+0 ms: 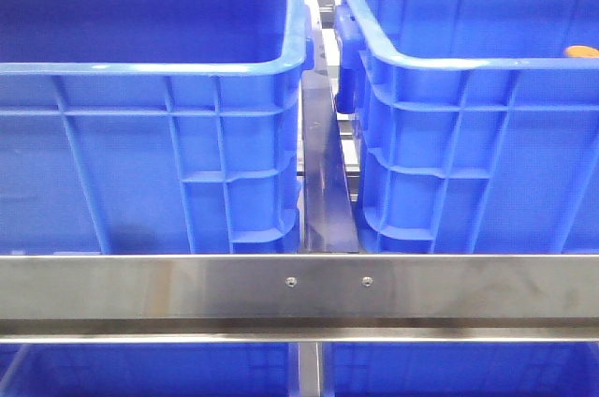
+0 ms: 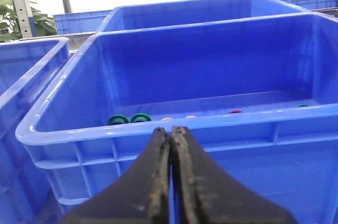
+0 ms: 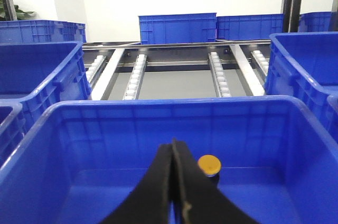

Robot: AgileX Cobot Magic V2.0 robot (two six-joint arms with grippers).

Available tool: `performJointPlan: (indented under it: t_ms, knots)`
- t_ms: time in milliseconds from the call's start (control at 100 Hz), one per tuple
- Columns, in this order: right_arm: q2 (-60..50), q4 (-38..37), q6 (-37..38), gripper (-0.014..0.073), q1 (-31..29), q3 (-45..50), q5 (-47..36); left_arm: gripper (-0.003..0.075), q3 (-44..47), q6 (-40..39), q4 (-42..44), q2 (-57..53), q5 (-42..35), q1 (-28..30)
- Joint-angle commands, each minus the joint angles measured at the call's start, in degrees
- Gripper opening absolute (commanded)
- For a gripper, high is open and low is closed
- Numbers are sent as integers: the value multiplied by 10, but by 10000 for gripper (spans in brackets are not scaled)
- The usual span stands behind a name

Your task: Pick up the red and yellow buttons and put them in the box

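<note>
Check the left gripper: its fingers are pressed together with nothing between them, poised just outside the near wall of a blue bin. On that bin's floor you see green rings and a red button (mostly hidden by the rim). The right gripper is likewise closed on nothing, above a second bin. A yellow button sits at its 3 o'clock, just beside the fingers.
</note>
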Motion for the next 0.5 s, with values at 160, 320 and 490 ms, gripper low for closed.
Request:
performJointPlan:
  t_ms: [160,320,490]
  knots:
    - [-2,-234,235,-68,-4,-14,30,-19,28,-1,-5,-19,-49,1]
    - [-2,-508,513,-68,-4,-14,23,-19,28,-1,-5,-19,-49,1]
    - [-2,-789,797,-68,9,-14,10,-19,28,-1,-5,-19,-49,1]
